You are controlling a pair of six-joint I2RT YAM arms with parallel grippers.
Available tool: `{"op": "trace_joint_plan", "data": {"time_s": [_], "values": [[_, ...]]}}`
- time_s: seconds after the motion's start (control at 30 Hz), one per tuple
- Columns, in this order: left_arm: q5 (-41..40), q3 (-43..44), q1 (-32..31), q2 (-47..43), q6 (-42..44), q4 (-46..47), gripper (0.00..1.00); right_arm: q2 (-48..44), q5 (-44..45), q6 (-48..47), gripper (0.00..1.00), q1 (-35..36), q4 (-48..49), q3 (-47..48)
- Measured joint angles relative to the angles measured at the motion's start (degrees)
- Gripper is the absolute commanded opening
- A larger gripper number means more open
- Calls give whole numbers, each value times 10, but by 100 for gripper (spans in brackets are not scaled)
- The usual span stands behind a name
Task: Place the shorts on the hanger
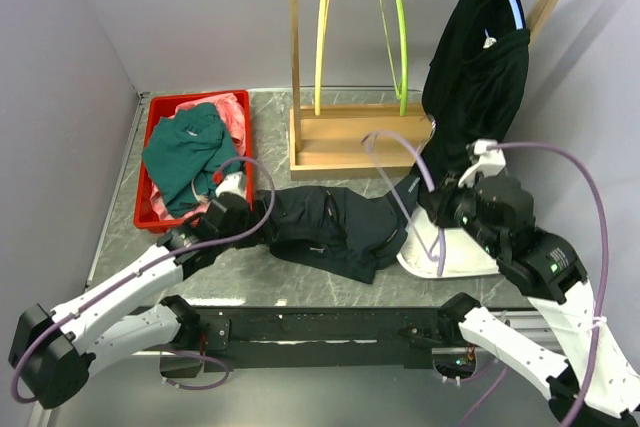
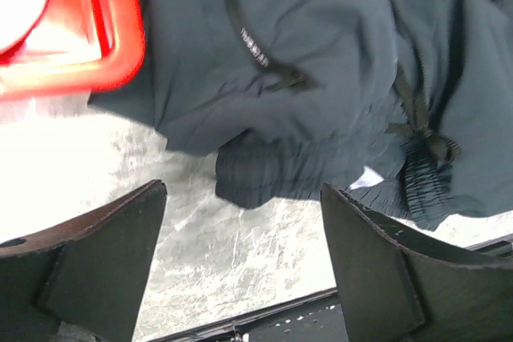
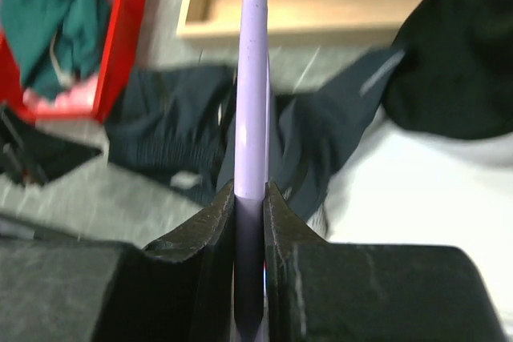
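Left gripper [image 2: 243, 191]: jaws wide apart, nothing held, over grey table [image 2: 200, 246]. Shorts [image 2: 321, 54] bunched just ahead of fingertips; red bin [image 2: 120, 38] ahead-left. Right gripper [image 3: 250, 194]: jaws clamped on lilac hanger [image 3: 255, 78], which runs straight ahead from fingers. Shorts lie beyond and beneath hanger.

The hanger [image 3: 254, 78] vanishes between my right fingers [image 3: 204, 254] at lower centre and runs off the top edge, its hook out of frame. The shorts [image 2: 321, 78] spill past the top and right edges of my left wrist view; the red bin [image 2: 120, 22], upper left, is blurred and cropped.
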Motion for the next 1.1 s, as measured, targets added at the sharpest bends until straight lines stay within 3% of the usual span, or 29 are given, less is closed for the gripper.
{"op": "trace_joint_plan", "data": {"time_s": [0.23, 0.47, 0.8, 1.1], "values": [[-4, -87, -26, -71, -54, 33, 70, -62, -69, 22, 0, 25, -39, -35], [-6, -131, -57, -93, -82, 64, 66, -81, -161, 16, 0, 26, -45, -35], [-58, -127, -63, -4, -85, 101, 58, -57, -245, -12, 0, 36, -87, -33], [-115, -33, -63, 93, -63, 117, 53, -30, -280, -50, 0, 56, -143, -23]]}}
